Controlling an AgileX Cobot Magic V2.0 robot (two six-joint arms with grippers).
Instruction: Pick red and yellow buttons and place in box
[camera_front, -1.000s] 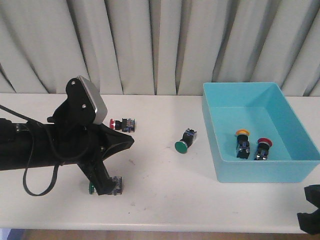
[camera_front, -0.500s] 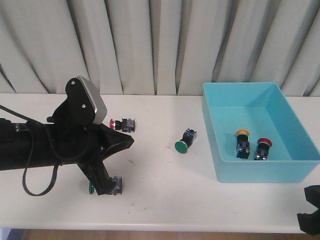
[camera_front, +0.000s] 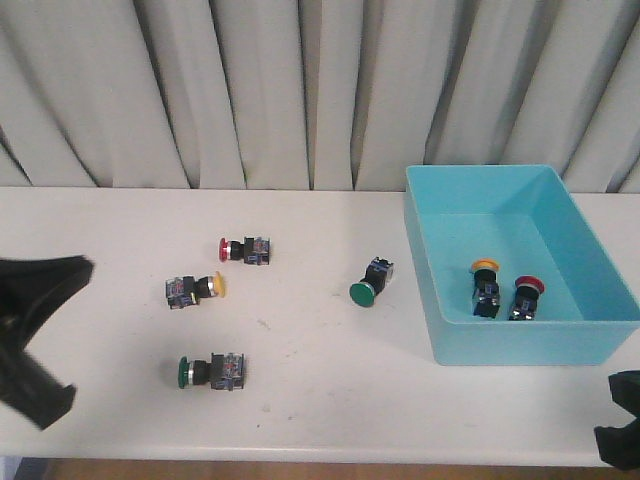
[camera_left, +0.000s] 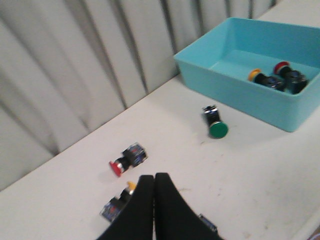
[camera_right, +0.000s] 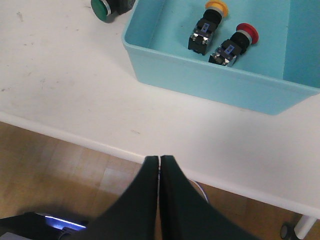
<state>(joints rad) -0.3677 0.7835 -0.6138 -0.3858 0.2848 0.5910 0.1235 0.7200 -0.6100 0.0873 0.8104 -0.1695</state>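
Since a second ago the left arm has pulled back from mid-table to the near left edge, uncovering a yellow button that it had hidden; nothing else has shifted. Its left gripper (camera_left: 154, 200) shows both fingers pressed flat together with nothing between them. On the table (camera_front: 320, 400), taking the lone green button at centre (camera_front: 368, 284) as the dial's hub, a red button (camera_front: 243, 249) lies on its side toward 10 o'clock, the yellow button (camera_front: 195, 288) lies well out at 9 o'clock, and a second green button (camera_front: 210, 371) lies toward 8 o'clock. All three sit apart from one another and apart from the arm. At 3 o'clock stands the box (camera_front: 520, 340), and inside it, near its front wall, a yellow-capped button (camera_front: 485, 286) and a red-capped button (camera_front: 524, 298) lie side by side, caps pointing toward the back wall. The right gripper (camera_right: 159, 170) hangs past the table's near edge, its fingers closed against each other and empty.
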